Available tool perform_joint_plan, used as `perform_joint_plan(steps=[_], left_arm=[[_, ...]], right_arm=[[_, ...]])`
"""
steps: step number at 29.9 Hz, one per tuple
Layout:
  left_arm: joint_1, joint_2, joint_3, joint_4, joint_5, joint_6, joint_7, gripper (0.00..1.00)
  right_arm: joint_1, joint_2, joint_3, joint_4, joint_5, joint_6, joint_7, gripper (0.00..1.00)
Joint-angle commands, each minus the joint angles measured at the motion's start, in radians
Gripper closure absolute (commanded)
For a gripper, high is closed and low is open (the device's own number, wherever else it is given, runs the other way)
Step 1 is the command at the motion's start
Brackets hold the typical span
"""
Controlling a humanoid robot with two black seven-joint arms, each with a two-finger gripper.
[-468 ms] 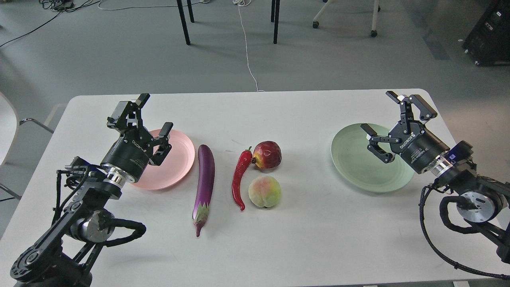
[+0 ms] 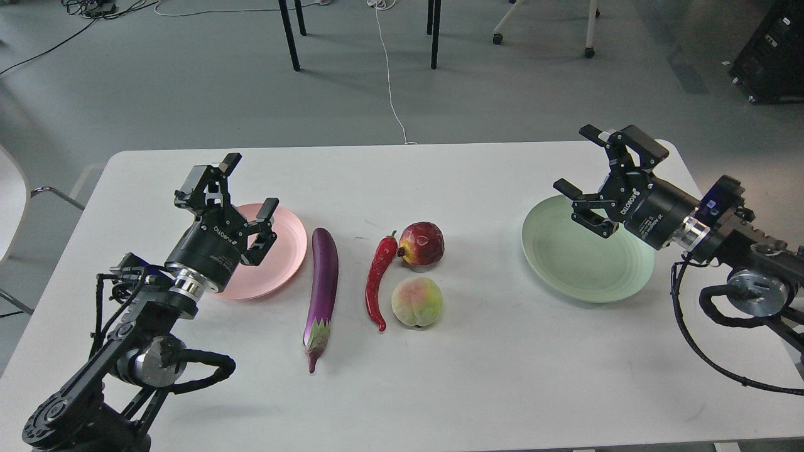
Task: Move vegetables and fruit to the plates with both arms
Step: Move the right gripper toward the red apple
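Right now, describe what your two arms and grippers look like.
Both arms are black and jointed, with silver wrist rings and looping black cables. The left gripper and right gripper are black two-finger units; each cylindrical body carries white lettering.
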Motion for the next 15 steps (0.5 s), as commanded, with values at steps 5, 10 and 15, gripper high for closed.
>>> perform_joint_plan(steps=[5, 10, 15], left_arm=[[-0.003, 0.008, -0.004, -0.013, -0.002, 0.004, -0.078, 0.01], [0.002, 0.007, -0.004, -0.024, -0.002, 0.007, -0.09, 0.01], [0.017, 0.007, -0.004, -0.045, -0.002, 0.007, -0.09, 0.01]], right_arm=[[0.485, 0.064, -0.401, -0.014, -0.422, -0.012, 0.0, 0.01], [0.651, 0.257, -0.679, -0.094, -0.737, -0.225, 0.0, 0.01], [0.677, 0.435, -0.843, -0.207, -0.832, -0.291, 0.0, 0.01]])
